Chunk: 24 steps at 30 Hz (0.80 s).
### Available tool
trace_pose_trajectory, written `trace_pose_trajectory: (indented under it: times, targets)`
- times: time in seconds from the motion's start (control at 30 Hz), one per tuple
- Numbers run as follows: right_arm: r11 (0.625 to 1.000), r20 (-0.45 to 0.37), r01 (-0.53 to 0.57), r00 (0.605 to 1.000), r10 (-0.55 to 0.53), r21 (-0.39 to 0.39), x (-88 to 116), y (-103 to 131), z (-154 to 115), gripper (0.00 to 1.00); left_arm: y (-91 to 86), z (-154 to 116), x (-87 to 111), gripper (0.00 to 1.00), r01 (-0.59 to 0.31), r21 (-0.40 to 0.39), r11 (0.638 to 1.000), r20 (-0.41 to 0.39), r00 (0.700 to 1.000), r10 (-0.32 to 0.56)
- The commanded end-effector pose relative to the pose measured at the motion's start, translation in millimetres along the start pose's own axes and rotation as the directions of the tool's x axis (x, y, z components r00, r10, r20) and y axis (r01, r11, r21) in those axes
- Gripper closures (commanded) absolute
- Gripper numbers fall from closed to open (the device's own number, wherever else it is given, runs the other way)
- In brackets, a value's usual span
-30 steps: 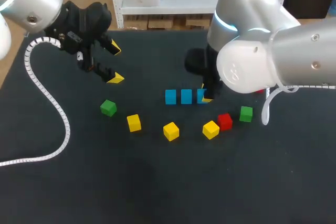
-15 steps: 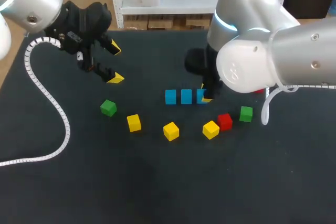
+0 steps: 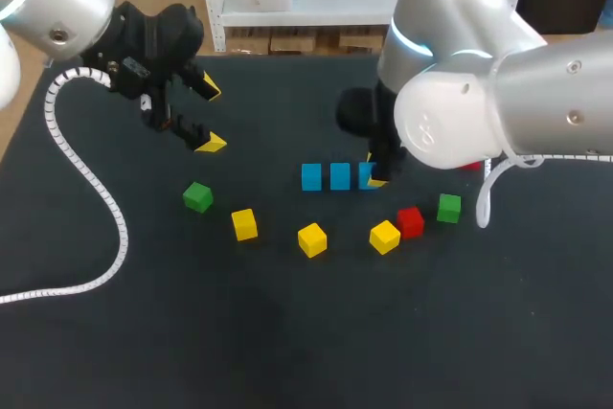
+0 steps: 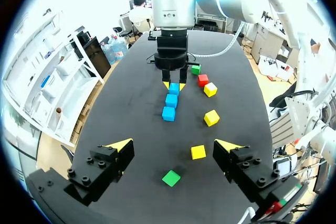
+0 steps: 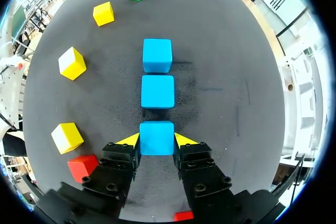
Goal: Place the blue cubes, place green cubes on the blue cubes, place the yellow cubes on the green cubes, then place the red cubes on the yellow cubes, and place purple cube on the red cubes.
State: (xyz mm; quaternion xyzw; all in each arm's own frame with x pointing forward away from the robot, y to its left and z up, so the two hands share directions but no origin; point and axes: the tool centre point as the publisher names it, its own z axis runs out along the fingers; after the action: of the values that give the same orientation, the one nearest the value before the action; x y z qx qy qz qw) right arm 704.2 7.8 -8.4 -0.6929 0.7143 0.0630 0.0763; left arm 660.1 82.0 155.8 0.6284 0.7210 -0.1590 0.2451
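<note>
In the head view, the left gripper point(image 3: 210, 116) hangs over the far left part of the black table point(image 3: 287, 352), its jaws wide apart with nothing between them. Three blue cubes sit in a row at the middle: the first blue cube point(image 3: 311, 176), the middle blue cube point(image 3: 340, 176) and the end blue cube point(image 3: 365, 174). The right gripper point(image 3: 375, 179) stands at the end blue cube, mostly hidden by its own arm. Nearer the front lie a green cube point(image 3: 197, 197), a yellow cube point(image 3: 244, 224), a second yellow cube point(image 3: 311, 239) and a third yellow cube point(image 3: 384, 236). The third yellow cube lies just beside a red cube point(image 3: 410, 221), and a second green cube point(image 3: 448, 208) lies near them.

In the left wrist view, the left gripper point(image 4: 173, 145) shows both fingers far apart and empty. The green cube point(image 4: 171, 178) lies under the gap between them, and the yellow cube point(image 4: 198, 152) is a little ahead of it. Farther ahead, the blue row runs toward the right gripper point(image 4: 175, 84).

In the right wrist view, the end blue cube point(image 5: 157, 138) rests on the table between the right gripper's point(image 5: 157, 141) yellow tips. The tips seem to press on it from both sides, so the jaws are closed on that cube. The middle blue cube point(image 5: 157, 92) and the first blue cube point(image 5: 157, 55) lie straight ahead, each apart from the next.
</note>
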Motion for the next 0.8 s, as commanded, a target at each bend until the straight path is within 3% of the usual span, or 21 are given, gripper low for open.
trace_pose_trajectory:
  times: [0.03,0.2,0.5,0.57,0.67,0.7,0.8]
  targets:
    - [1.000,0.002,0.000,1.000,0.000,-0.003,0,-1,-1,0.68,1.0,0,0.4,0.00,-0.002,0.002,1.000,0.001,1.000,0.002]
    - [1.000,0.005,0.002,1.000,-0.002,-0.005,0,-1,-1,0.58,1.0,0,0.4,0.00,-0.002,0.002,1.000,0.001,1.000,0.002]
    - [1.000,0.007,0.005,1.000,-0.004,-0.006,1,-2,-2,0.50,1.0,0,0.4,0.00,-0.002,0.002,1.000,0.001,1.000,0.002]
    - [1.000,0.008,0.005,1.000,-0.005,-0.006,1,-2,-2,0.38,1.0,0,0.4,0.00,-0.002,0.002,1.000,0.001,1.000,0.002]
    - [1.000,0.010,0.005,1.000,-0.005,-0.004,0,-3,-6,0.05,1.0,0,0.4,0.00,-0.002,0.002,1.000,0.001,1.000,0.002]
    - [1.000,0.015,0.007,1.000,-0.007,-0.001,0,-3,-8,0.00,1.0,0,0.4,0.00,-0.002,0.002,1.000,0.001,1.000,0.002]
    - [1.000,0.032,0.008,0.999,-0.008,0.012,1,-4,-17,0.00,1.0,0,0.4,0.00,-0.002,0.002,1.000,0.001,1.000,0.002]
